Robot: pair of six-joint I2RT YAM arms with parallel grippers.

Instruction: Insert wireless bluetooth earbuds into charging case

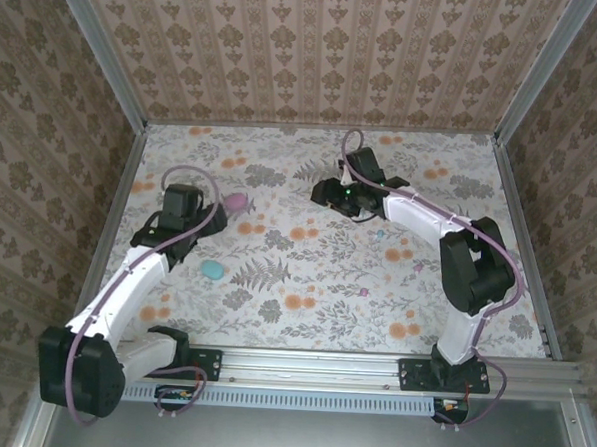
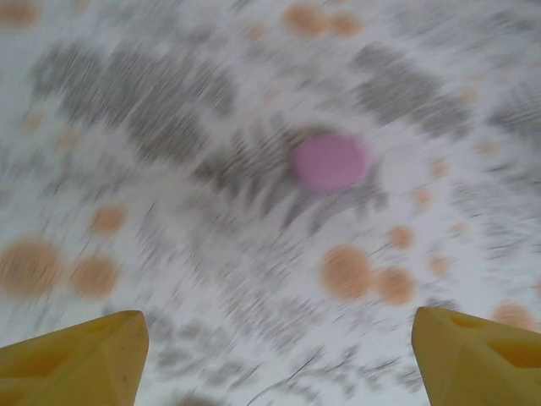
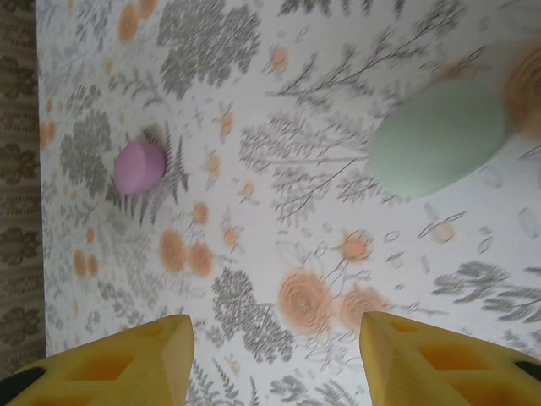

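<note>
Left pincer (image 2: 277, 315), floral table (image 1: 315, 284), patterned walls (image 1: 318, 44).

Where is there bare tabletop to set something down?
Free: the near middle of the table, between the teal case and the right arm, down to the rail. Crowded: the left side, where pink case, teal case and left claw cluster.

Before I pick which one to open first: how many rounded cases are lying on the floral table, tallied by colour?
pink rounded case: 1
teal rounded case: 1
mint-green oval case: 1
Total: 3
</note>
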